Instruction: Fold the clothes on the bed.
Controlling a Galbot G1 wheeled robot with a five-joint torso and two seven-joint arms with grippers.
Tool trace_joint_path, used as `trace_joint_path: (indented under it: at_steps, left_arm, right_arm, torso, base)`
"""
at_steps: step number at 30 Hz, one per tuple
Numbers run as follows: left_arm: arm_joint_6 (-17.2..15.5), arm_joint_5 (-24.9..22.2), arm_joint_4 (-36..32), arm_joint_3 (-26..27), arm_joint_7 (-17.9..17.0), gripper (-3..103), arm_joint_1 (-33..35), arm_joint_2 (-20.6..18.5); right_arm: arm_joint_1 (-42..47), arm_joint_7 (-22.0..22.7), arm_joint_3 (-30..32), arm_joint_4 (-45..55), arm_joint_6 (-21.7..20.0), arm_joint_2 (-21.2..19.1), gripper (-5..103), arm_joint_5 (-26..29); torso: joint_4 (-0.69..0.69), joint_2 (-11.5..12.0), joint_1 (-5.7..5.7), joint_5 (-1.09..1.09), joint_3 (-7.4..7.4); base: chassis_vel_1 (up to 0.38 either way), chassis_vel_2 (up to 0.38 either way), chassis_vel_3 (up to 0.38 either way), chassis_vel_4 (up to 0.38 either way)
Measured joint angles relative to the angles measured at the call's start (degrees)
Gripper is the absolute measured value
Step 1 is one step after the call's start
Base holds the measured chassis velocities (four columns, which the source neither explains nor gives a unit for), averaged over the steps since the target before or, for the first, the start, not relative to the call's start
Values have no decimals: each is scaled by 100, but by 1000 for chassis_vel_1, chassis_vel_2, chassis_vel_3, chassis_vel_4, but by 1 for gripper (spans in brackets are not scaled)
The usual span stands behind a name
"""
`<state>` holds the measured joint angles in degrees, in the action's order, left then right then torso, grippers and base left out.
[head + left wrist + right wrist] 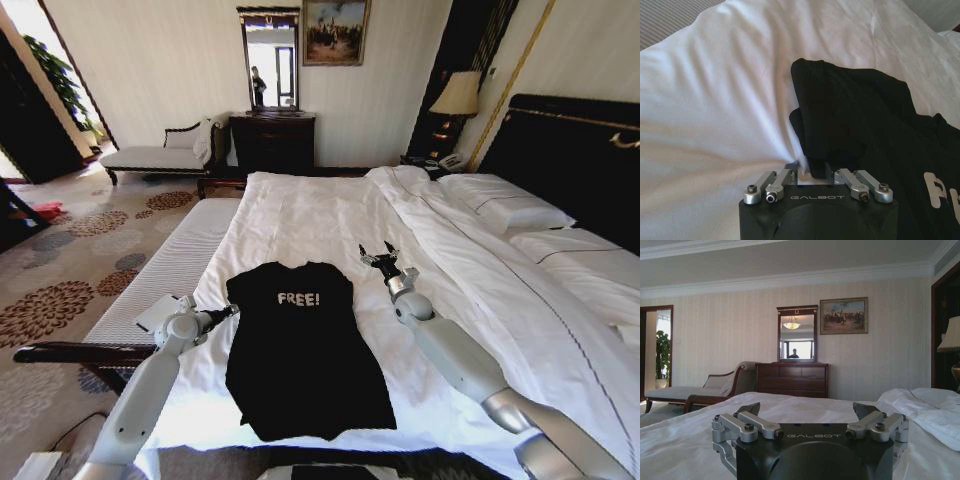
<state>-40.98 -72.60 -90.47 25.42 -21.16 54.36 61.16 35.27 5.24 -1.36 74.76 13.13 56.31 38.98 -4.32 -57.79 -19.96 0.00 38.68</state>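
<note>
On the near part of the bed (330,215), the left gripper (228,313) sits low at the left sleeve of the black T-shirt (305,350), its fingers still partly open and closing around the sleeve's edge — in the left wrist view the dark cloth runs straight in between the fingers (826,171) and bunches there above the white sheet. The right gripper (378,255) is raised above the bedding just off the shirt's right shoulder, apart from it, with its fingers spread wide and nothing between them. The T-shirt lies flat and front-up on the white duvet (520,300), collar toward the far end, white "FREE!" lettering across the chest — hem near the foot edge, sleeves tucked in.
</note>
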Motion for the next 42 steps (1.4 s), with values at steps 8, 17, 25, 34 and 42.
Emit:
trace_joint_path:
  at_steps: [8, 17, 25, 34, 42]
  left_arm:
    - [26, 26, -57, -4, 18, 2, 62, 74]
    - [118, 71, -134, 55, 174, 0, 119, 18]
    - [160, 55, -316, 147, 243, 0, 214, -85]
    - [160, -52, -743, 315, 246, 0, 399, -307]
    - [70, -289, -1813, 543, -31, 0, 689, -766]
  right_arm:
    - [37, 4, 3, 73, 3, -11, 100, -7]
    - [148, 21, 38, 171, 3, -32, 100, -19]
    - [181, 76, 52, 225, 2, -34, 100, -30]
    - [241, 133, 93, 259, -6, -9, 100, -59]
    - [286, 147, 177, 320, -19, -53, 100, -52]
  torso:
    - [0, 0, 0, 0, 0]
    - [0, 0, 0, 0, 0]
    - [0, 0, 0, -1, 0]
    - [0, 0, 0, -1, 0]
    - [1, 0, 0, 1, -1]
  base:
    - [0, 0, 0, 0]
    - [0, 0, 0, 0]
    - [0, 0, 0, 0]
    - [0, 0, 0, 0]
    - [0, 0, 0, 0]
